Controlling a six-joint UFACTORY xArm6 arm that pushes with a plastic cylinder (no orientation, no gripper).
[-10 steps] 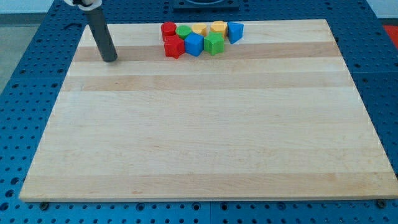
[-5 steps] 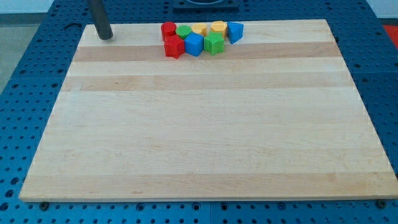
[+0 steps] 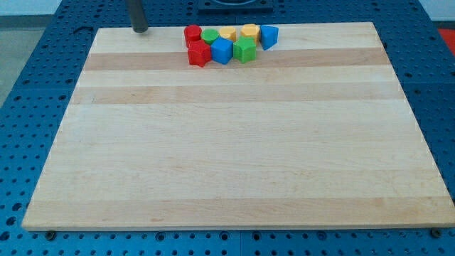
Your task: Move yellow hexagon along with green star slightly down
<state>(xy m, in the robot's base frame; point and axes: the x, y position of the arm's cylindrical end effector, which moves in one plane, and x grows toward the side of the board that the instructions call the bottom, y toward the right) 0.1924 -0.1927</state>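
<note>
Several blocks sit bunched at the top middle of the wooden board [image 3: 227, 156]. The back row, from the view's left, is a red cylinder-like block [image 3: 192, 33], a green block [image 3: 210, 35], a yellow block [image 3: 227, 33], a chunkier yellow block [image 3: 249, 32] that may be the hexagon, and a blue block [image 3: 269, 35]. In front of them are a red block [image 3: 199, 53], a blue block [image 3: 222, 50] and a green block [image 3: 244, 50] that may be the star. My tip [image 3: 140, 30] rests at the board's top edge, well to the left of the cluster and touching no block.
The board lies on a blue perforated table [image 3: 28, 107]. The cluster is close to the board's top edge.
My tip has moved up and to the right, from the board's upper left to its top edge, nearer the cluster. No block has moved.
</note>
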